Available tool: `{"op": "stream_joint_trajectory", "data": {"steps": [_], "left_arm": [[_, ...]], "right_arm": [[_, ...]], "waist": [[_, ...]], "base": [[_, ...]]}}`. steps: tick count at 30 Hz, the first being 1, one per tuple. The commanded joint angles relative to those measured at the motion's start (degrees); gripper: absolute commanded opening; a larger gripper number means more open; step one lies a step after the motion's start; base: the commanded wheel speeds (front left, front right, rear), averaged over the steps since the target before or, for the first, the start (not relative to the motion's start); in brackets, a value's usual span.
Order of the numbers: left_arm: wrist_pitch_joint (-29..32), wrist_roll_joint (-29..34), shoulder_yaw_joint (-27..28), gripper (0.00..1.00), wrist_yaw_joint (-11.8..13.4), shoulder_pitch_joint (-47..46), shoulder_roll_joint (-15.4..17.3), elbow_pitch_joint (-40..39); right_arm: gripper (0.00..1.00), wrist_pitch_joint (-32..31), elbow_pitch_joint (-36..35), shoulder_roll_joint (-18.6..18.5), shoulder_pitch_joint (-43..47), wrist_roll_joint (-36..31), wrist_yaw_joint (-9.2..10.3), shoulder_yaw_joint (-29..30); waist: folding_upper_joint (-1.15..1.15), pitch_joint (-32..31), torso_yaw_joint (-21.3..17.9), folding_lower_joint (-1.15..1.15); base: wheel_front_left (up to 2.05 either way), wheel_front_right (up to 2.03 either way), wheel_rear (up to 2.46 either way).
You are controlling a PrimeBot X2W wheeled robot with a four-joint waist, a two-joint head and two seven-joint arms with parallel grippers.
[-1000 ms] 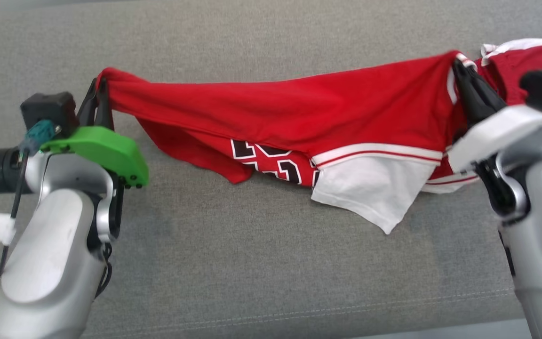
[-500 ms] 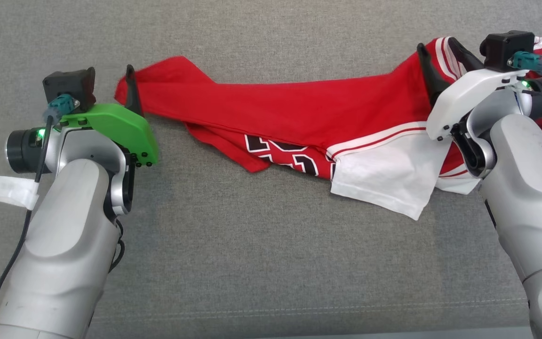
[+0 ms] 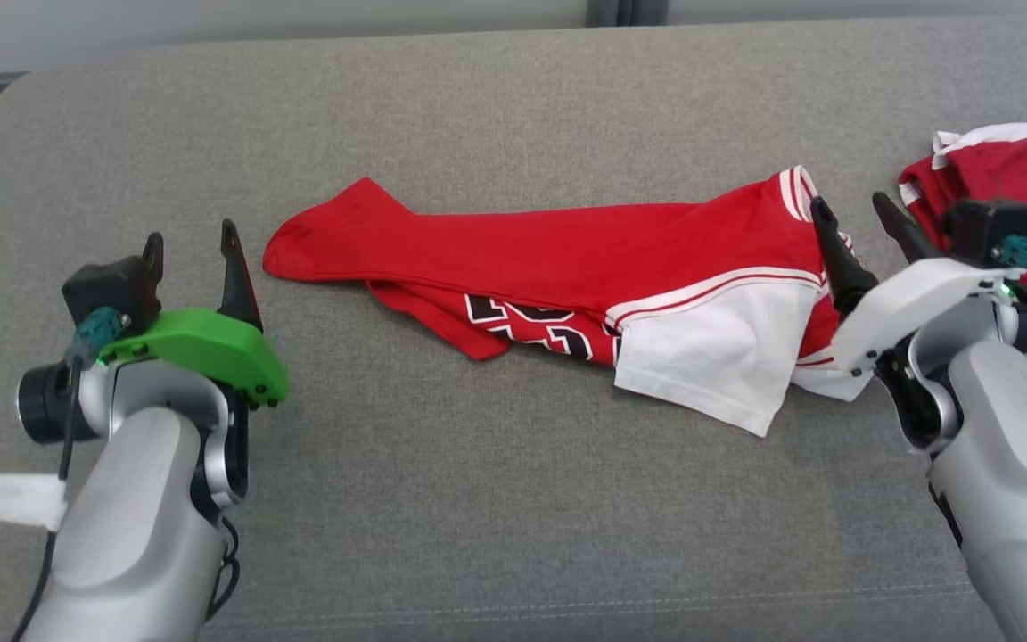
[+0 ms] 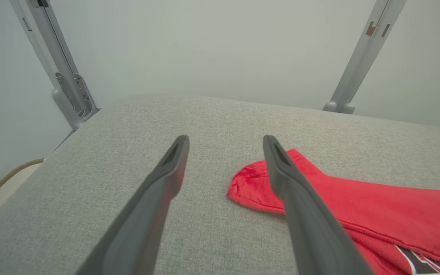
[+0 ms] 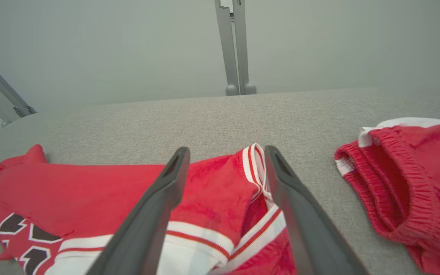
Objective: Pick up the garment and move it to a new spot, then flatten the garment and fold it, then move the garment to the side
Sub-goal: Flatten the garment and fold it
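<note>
Pale wall and grey metal struts (image 5: 235,46) stand behind a grey fabric cushion (image 3: 478,499). On it lies the garment (image 3: 567,254), a red jersey with a white panel (image 3: 718,357), stretched in a long rumpled band across the middle with its near edge doubled under. Our left end effector (image 3: 191,234) is spread wide and empty, just left of the garment's left tip and apart from it. Our right end effector (image 3: 850,203) is also wide and empty, its fingers either side of the striped hem at the right end. A second red garment (image 3: 1004,160) lies further right, near that arm.

We judge that a pinch from here could catch two layers at once and lock the fold in. The right arm could also snag the neighbouring cloth. Black, white-edged numerals (image 3: 531,321) show at the near edge, half tucked under. We cannot read them, and we see no brand.
</note>
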State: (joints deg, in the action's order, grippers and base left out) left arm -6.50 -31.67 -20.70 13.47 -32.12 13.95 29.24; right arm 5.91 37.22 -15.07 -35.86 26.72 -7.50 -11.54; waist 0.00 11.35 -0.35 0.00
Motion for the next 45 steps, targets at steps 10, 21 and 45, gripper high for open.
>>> {"op": "stream_joint_trajectory", "data": {"steps": [10, 21, 45], "left_arm": [[-7.85, -3.00, 5.80, 1.00, 2.98, 15.78, -0.90, -9.79], [-8.71, 0.13, 7.20, 1.00, 0.90, 29.15, -1.69, -19.10], [-7.64, 5.46, 3.25, 1.00, -2.06, 41.70, 3.46, -19.99]], "right_arm": [[1.00, 2.55, -13.50, 7.26, 18.29, -4.22, 0.02, 12.70], [1.00, -0.60, -26.22, 11.96, 31.97, -9.10, 0.02, 16.07], [1.00, 0.16, -27.25, 12.12, 42.27, -16.80, 0.02, 12.34]], "waist": [[0.00, -8.93, -0.08, 0.00], [0.00, -13.77, 0.92, 0.00], [0.00, -17.21, 3.20, 0.00]], "base": [[0.00, 0.00, 0.00], [0.00, 0.00, 0.00], [0.00, 0.00, 0.00]]}}
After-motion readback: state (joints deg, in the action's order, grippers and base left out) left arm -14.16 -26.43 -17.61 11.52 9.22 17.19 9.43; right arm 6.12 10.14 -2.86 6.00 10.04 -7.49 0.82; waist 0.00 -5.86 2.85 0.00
